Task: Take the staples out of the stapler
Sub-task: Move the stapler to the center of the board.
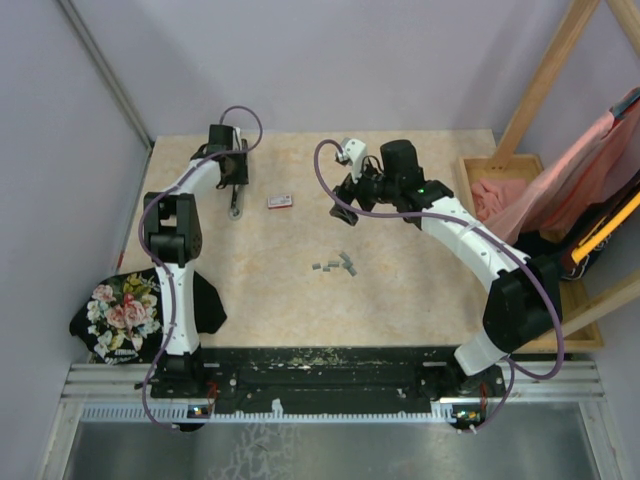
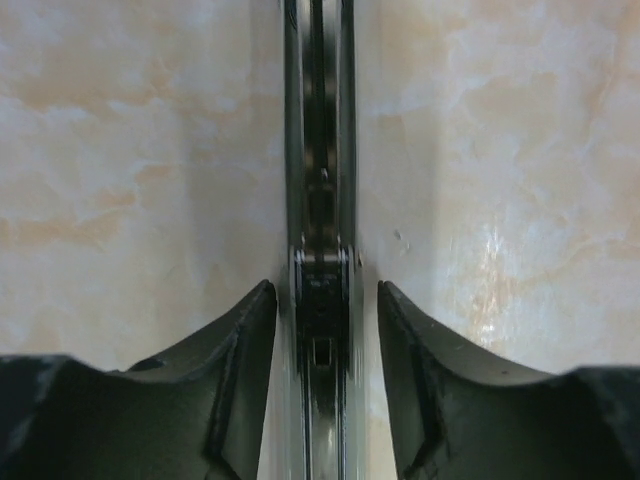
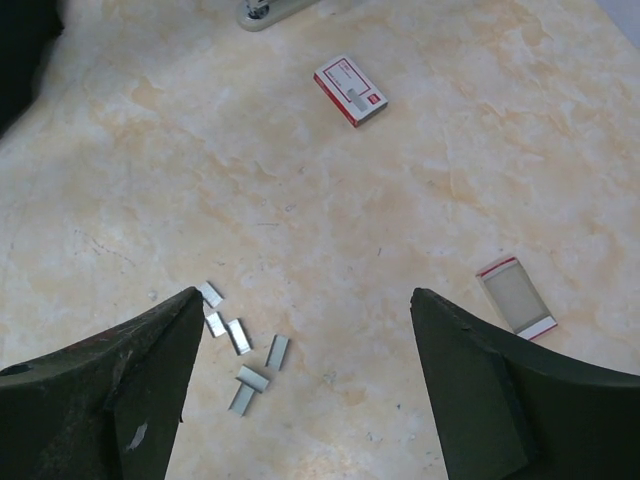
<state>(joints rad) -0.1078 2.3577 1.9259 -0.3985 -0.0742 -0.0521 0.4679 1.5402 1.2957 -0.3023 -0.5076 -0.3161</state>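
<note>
The stapler (image 2: 320, 200) is a dark, narrow metal body lying lengthwise on the beige table (image 1: 400, 290). My left gripper (image 2: 327, 290) straddles it from above, at the table's back left (image 1: 235, 188). A thin gap shows between each finger and the stapler's sides, so the jaws are slightly open and not clamping. Several grey staples (image 3: 235, 345) lie loose in a small cluster mid-table (image 1: 335, 264). My right gripper (image 3: 306, 293) hovers wide open with nothing between its fingers. In the top view it (image 1: 343, 207) sits behind the staples.
A small red-and-white box (image 3: 350, 91) lies right of the stapler (image 1: 281, 201), and its open tray (image 3: 516, 297) lies apart from it. A floral cloth (image 1: 115, 315) hangs at the left edge. A wooden crate with pink fabric (image 1: 495, 195) stands at the right.
</note>
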